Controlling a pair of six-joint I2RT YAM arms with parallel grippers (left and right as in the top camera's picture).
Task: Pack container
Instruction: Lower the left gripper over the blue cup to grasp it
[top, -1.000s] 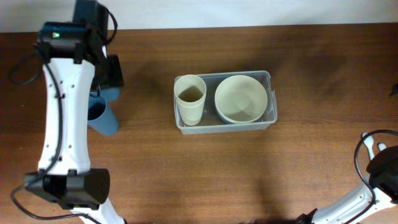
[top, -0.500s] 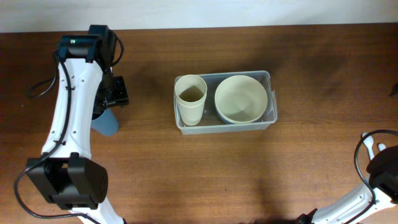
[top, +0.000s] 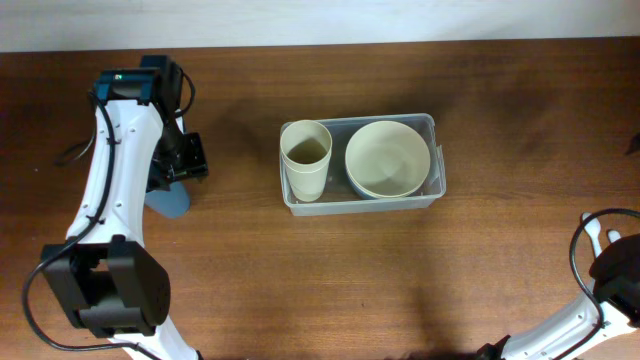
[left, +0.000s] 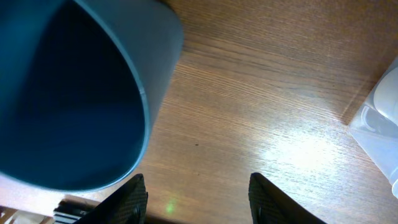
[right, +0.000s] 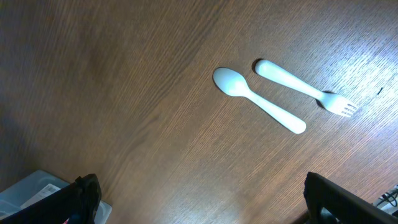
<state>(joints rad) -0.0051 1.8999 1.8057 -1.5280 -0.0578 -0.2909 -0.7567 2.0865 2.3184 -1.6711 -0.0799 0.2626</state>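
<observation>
The clear plastic container stands mid-table with a cream cup and a cream bowl inside it. A blue cup stands at the left, partly hidden under my left arm. My left gripper hovers over it. In the left wrist view the blue cup fills the upper left, its rim just beyond the left finger. My left gripper is part open over the blue cup. My right gripper is open wide, holding nothing.
A white spoon and a white fork lie side by side on the wood ahead of the right gripper. A container corner shows at that view's lower left. The right arm sits at the table's near right edge.
My left arm has swung in and its gripper has come down over the blue cup, covering more of it. Its jaws have narrowed slightly. The right arm has not moved.
</observation>
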